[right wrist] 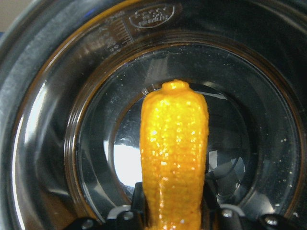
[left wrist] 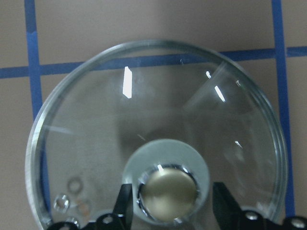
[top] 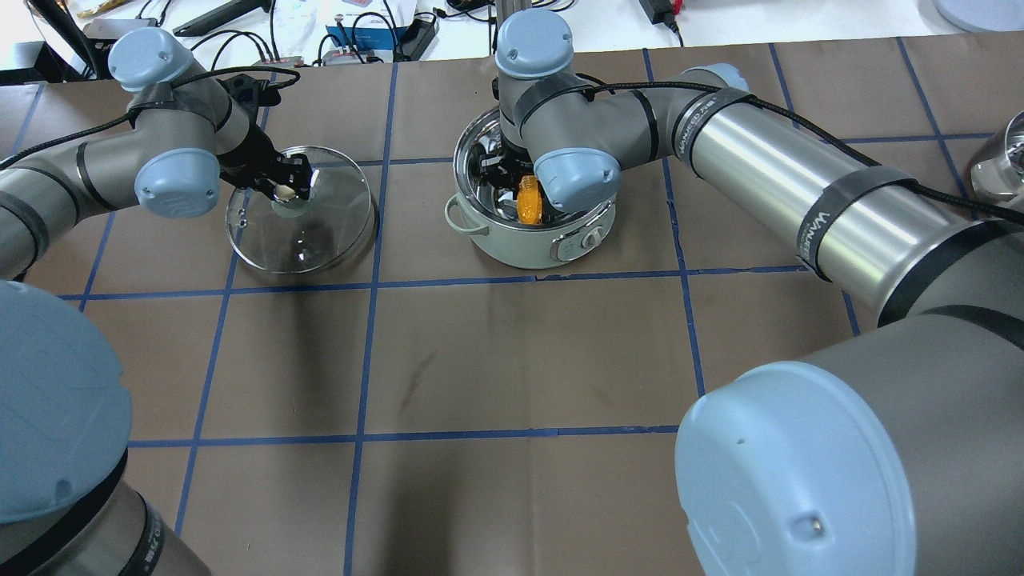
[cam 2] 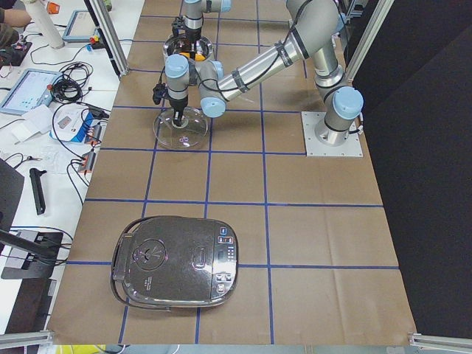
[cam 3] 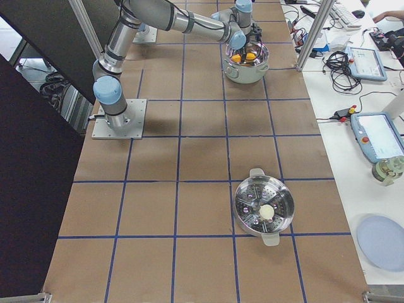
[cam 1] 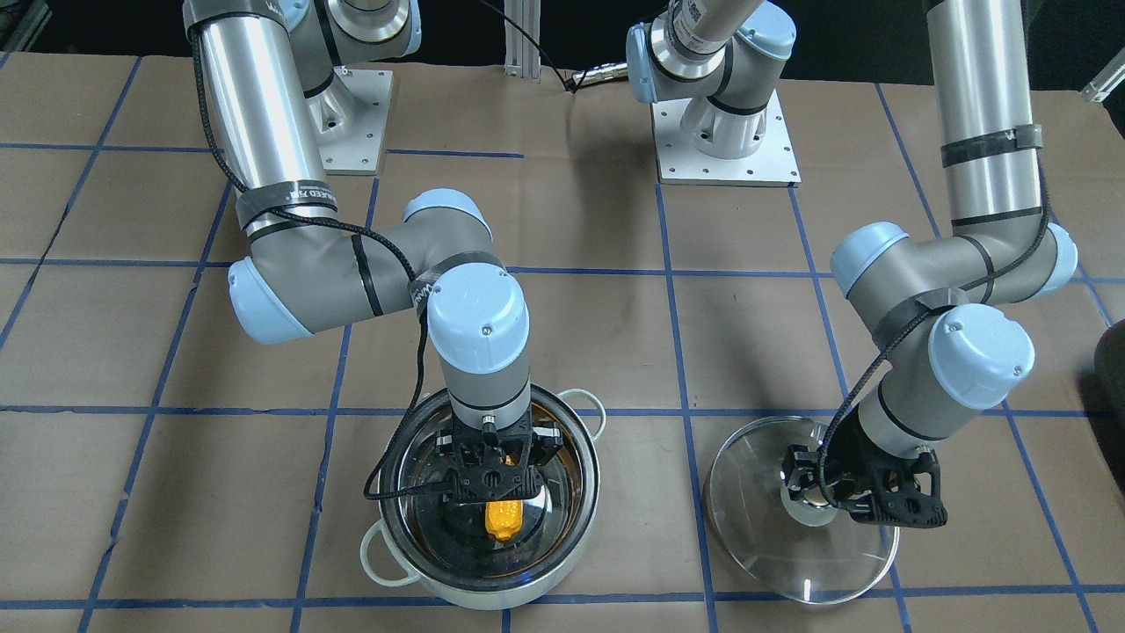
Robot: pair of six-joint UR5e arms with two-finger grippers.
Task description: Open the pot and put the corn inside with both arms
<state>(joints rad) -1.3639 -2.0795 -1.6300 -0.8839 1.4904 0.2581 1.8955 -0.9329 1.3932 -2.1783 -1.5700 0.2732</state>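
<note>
The pot (cam 1: 571, 563) stands open on the table, shiny inside, pale green outside in the overhead view (top: 512, 244). My right gripper (cam 1: 501, 505) reaches down inside it and is shut on the corn (cam 1: 503, 520), a yellow-orange cob held above the pot's floor; the cob also shows in the right wrist view (right wrist: 173, 153). The clear glass lid (cam 1: 765, 536) lies flat on the table beside the pot. My left gripper (cam 1: 813, 497) is over the lid's knob (left wrist: 168, 194), open, with one finger on each side and a small gap.
A dark rice cooker (cam 2: 177, 262) sits at the table's end on my left. A steel steamer pot (cam 3: 264, 208) sits towards the end on my right. Cables and devices lie on the white bench (cam 3: 379, 136) beyond the far edge.
</note>
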